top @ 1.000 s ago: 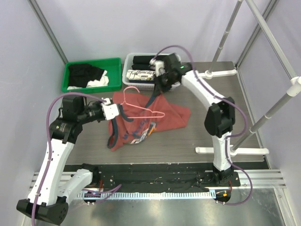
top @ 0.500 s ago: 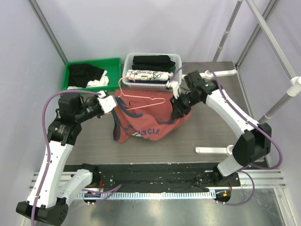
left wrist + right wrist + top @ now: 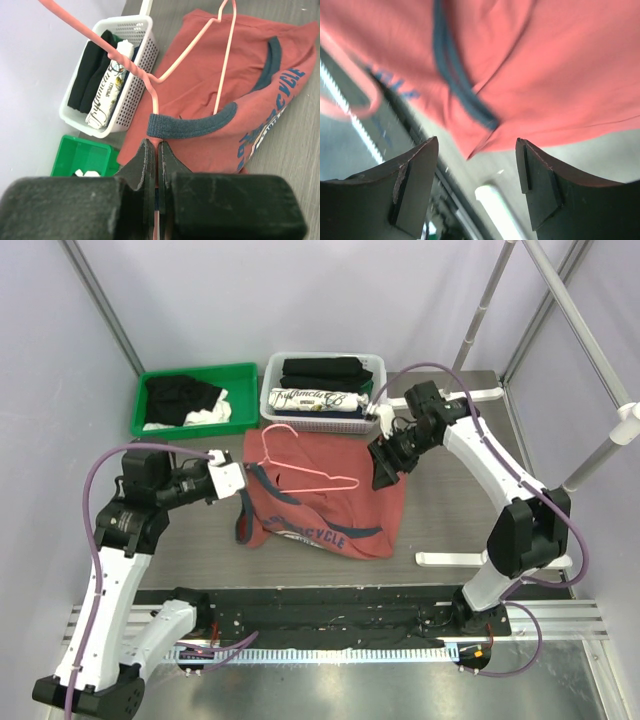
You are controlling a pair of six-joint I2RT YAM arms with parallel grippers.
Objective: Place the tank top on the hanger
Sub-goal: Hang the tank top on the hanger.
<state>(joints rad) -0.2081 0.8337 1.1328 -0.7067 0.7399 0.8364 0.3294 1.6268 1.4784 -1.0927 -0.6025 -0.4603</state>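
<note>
The left gripper (image 3: 232,480) pinches its fingers shut on 1 end of the pink hanger (image 3: 310,472). 1 navy strap of the tank top (image 3: 330,510) looks looped over that end. The right gripper (image 3: 383,468) has its fingers apart and holds nothing. The shirt lies on the table (image 3: 440,510). The other strap is not on yet.

The tank top (image 3: 325,505) lies spread at the middle of the desk (image 3: 440,520). The hanger (image 3: 305,465) sits over its far half, hook toward 11 o'clock, wires passing under a strap at the 9 o'clock edge. The left jaws meet that strap from 9 o'clock; the right jaws hang over the top's 2 o'clock corner. Just beyond the top, at 12 o'clock, stands a basket (image 3: 368,360) with folded clothes (image 3: 320,370) in it. A tray (image 3: 140,400) lies left of it, at 10 o'clock. A rack (image 3: 490,560) stands at 3 o'clock.
</note>
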